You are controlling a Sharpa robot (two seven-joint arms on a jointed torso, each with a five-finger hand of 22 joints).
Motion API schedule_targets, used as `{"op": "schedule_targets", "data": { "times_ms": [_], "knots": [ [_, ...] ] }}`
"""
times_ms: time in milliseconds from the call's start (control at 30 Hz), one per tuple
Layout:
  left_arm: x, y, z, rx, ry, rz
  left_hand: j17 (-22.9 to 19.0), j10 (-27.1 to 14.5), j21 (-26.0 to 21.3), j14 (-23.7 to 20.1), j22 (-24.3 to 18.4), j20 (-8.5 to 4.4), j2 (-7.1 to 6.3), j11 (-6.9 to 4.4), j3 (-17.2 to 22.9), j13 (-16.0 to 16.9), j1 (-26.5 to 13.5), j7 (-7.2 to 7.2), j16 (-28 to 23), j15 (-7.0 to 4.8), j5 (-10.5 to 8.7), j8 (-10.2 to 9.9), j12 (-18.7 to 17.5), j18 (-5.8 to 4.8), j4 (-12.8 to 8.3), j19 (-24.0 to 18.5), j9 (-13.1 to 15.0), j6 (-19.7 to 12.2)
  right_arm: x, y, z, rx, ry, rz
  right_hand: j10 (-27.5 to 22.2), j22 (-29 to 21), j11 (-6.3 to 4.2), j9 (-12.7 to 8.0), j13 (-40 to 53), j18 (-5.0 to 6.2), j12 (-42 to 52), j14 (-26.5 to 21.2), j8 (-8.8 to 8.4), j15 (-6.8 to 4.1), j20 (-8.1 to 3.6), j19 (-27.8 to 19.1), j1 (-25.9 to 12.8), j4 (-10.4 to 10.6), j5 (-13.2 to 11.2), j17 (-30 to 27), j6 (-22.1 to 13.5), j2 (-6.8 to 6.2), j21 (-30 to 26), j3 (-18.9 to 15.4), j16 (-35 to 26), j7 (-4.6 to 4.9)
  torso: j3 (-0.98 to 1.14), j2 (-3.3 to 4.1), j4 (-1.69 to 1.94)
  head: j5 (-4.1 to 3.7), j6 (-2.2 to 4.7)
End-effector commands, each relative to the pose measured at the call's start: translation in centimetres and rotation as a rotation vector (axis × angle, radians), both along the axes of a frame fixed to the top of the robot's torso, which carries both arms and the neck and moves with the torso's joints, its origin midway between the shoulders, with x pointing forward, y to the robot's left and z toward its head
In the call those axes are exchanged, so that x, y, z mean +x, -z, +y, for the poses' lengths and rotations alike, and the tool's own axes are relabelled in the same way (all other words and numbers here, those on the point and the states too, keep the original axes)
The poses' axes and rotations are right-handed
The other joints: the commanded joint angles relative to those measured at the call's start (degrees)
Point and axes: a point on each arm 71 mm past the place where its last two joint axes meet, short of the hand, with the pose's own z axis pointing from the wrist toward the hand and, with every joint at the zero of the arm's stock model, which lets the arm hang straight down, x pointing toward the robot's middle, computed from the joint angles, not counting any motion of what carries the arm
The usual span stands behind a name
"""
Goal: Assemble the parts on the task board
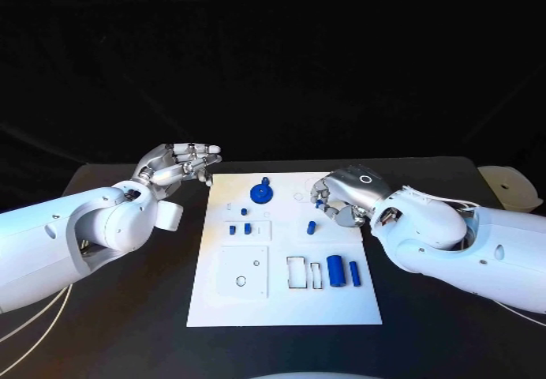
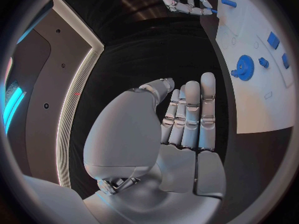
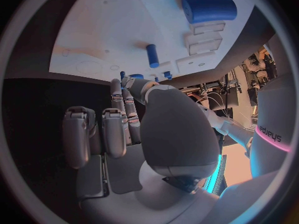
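The right hand [image 1: 342,197] hangs over the right edge of the task board [image 1: 228,304], near its far right corner, fingers curled downward. In the left wrist view a small blue part [image 2: 214,11] shows at its fingertips, seemingly pinched there; in the right wrist view the fingertips [image 3: 118,87] hide what they hold. The left hand [image 1: 182,166] sits above the black table [image 1: 136,316] just off the board's far left corner, fingers together and gently bent, holding nothing.

Nearest the right hand, a short blue peg [image 1: 311,227] stands on the board right of the middle. Toward the near right, a large blue cylinder [image 1: 336,269] lies beside a slimmer blue bar [image 1: 355,273], with two outlined rectangular slots [image 1: 296,272] to their left. Close to the far edge at the middle sits a blue gear [image 1: 262,192]. On the left half, small blue pegs [image 1: 240,229] stand in a raised white square, and a larger white square plate [image 1: 244,271] with a round hole lies nearer the front.
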Motion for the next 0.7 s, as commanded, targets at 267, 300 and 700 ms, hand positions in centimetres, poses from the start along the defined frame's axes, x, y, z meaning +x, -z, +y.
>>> {"op": "schedule_targets", "data": {
  "times_ms": [267,300,700],
  "knots": [
    [0.2,0.0,-1.1,-0.018,0.023,-0.002,-0.1,-0.6,-0.3,-0.3,0.0,0.12,-0.02,0.08,0.0,0.1,-0.6,0.10,-0.2,0.01,0.22,-0.2,0.3,0.79,-0.3,-0.3,-0.1,-0.5,-3.6,0.1,4.9,0.137,-0.152,0.044,1.6,11.4,-1.26,0.1,-0.1,-0.94,-0.4,3.5,0.12,-0.42,-0.35,3.0,-0.5,-0.6,0.5,3.0,0.2,0.06,0.2,0.2,0.1,0.39,-0.20,-0.20,0.25,4.18,-0.88],
    [0.2,0.0,-1.2,-0.018,0.024,-0.003,-0.2,-0.6,-0.3,-0.3,0.0,0.13,-0.01,0.09,0.0,0.1,-0.6,0.10,-0.2,0.02,0.22,-0.2,0.4,0.79,-0.3,-0.4,-0.1,-0.5,-3.9,0.3,5.4,0.143,-0.166,0.051,1.6,11.4,-1.26,0.1,-0.1,-0.94,-0.4,3.5,0.12,-0.42,-0.35,3.0,-0.5,-0.6,0.5,3.0,0.2,0.06,0.2,0.2,0.1,0.39,-0.23,-0.19,0.18,4.51,-0.90],
    [0.5,0.2,-2.4,-0.025,0.043,0.013,-0.2,-0.8,-0.3,-0.3,-0.1,0.17,0.04,0.13,0.0,0.1,-0.8,0.14,-0.2,0.06,0.20,-0.3,0.5,0.79,-0.3,-0.4,-0.1,-0.6,-5.1,3.7,8.6,0.150,-0.230,0.131,1.5,11.4,-1.14,0.2,-0.1,-0.90,-0.7,3.5,-0.01,-0.35,-0.32,3.0,-0.7,-0.9,0.5,2.9,0.0,0.09,0.0,0.3,0.1,0.54,-0.39,-0.24,0.26,7.98,-2.18]
  ]
}}
